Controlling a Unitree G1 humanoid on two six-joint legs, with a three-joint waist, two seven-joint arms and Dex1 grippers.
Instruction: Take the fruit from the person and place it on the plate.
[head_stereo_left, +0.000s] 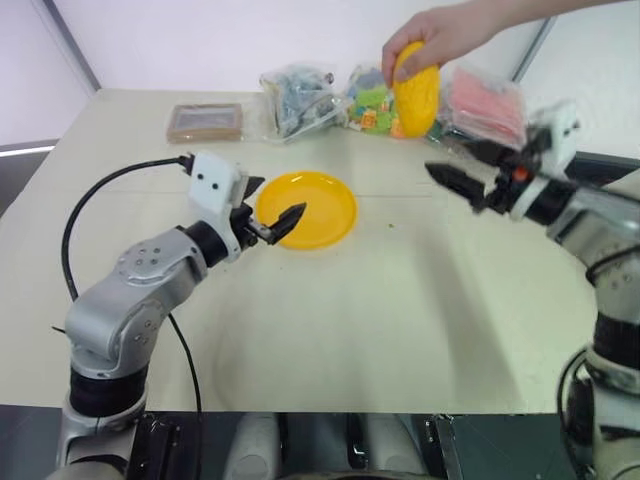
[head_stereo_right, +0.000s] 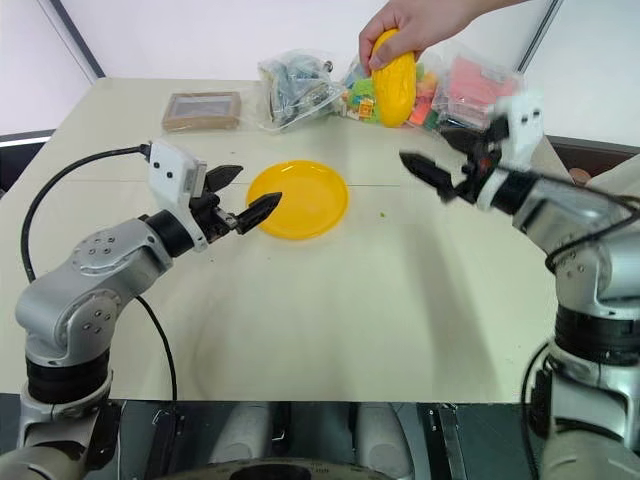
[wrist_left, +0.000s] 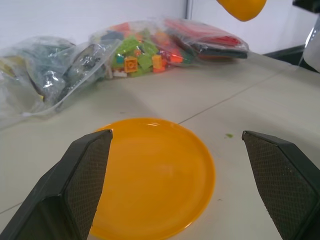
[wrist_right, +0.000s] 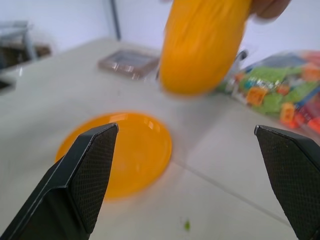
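Yellow fruit (head_stereo_left: 417, 95) hangs in the person's hand (head_stereo_left: 440, 38) above the table's far side, beyond the plate (head_stereo_left: 312, 208). Both grippers, left (head_stereo_left: 270, 208) and right (head_stereo_left: 468, 165), gape wide, holding nothing.

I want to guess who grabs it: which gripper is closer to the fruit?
Right. The right gripper is open just below and beside the fruit; the left gripper is open over the plate, farther away.

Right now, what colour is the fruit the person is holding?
Yellow-orange, plain and unpatterned; the fruit shows best in the right eye view.
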